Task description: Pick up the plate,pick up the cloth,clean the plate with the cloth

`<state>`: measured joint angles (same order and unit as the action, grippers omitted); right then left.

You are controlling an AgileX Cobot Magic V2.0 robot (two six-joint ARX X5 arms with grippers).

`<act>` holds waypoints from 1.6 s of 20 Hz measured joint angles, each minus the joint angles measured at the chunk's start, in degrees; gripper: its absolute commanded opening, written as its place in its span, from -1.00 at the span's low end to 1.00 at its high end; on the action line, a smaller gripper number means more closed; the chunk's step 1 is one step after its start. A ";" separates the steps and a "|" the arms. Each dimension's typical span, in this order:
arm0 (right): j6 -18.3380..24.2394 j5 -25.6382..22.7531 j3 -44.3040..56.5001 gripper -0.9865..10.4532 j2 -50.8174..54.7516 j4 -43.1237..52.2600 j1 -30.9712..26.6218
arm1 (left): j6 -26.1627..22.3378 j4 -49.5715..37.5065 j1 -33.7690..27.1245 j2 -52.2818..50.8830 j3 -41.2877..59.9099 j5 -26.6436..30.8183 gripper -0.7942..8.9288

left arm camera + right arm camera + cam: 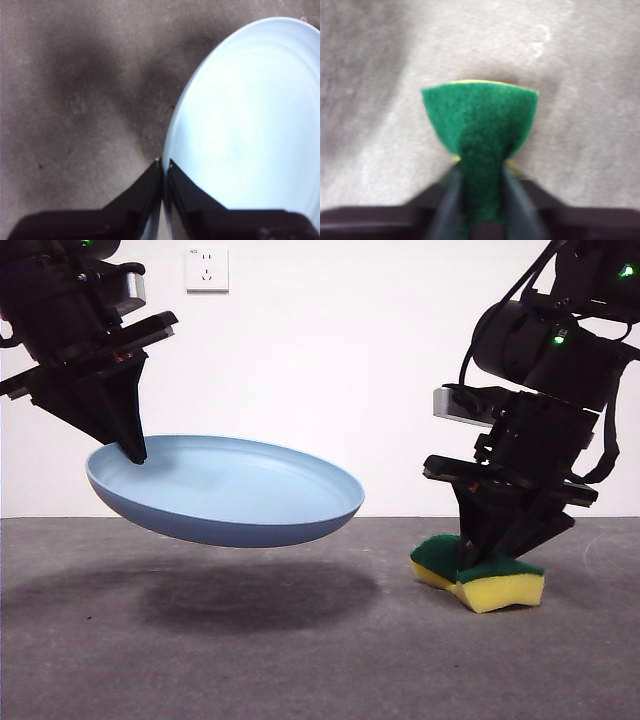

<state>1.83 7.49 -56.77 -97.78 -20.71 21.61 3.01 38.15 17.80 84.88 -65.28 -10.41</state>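
Two arms worked over a grey, felt-like worktop (300,660) that filled the foreground and ran back to a plain white wall (350,360). A dark, soft shadow (255,595) lay on the worktop under the plate. On the wall, high up, sat a white socket (207,269).

Nearest, at one side of the front view, the right arm came down from above, steeply angled, with green lights showing on its black body. Its end effector (497,552) pointed down at the worktop and was clamped on the sponge (480,575), jaws pressing in from both sides so that the green top layer bulged between them in the wrist view (480,125). The sponge was tilted, its yellow foam low and facing the camera; whether its lowest corner touched the worktop I could not tell.

Farther along, at the other side, the left arm reached in from the upper corner, its black wedge-shaped end effector (132,450) pointing down. Its jaws were closed tight on the plate's rim, one jaw inside, one outside, with only the thin edge between them in the wrist view (163,167). The plate (225,490) hung clear of the worktop, held by that one edge, light blue, nearly level, faint rings showing inside it (250,135). Plate and sponge were well apart.
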 measured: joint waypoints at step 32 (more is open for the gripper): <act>-11.58 7.08 -0.24 -0.86 8.79 8.11 24.55 | 2.08 -6.34 11.37 0.39 0.02 -2.19 -0.85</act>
<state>-9.76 14.57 -57.01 -88.99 -12.60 46.15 5.08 31.81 29.17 85.27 -65.25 -12.60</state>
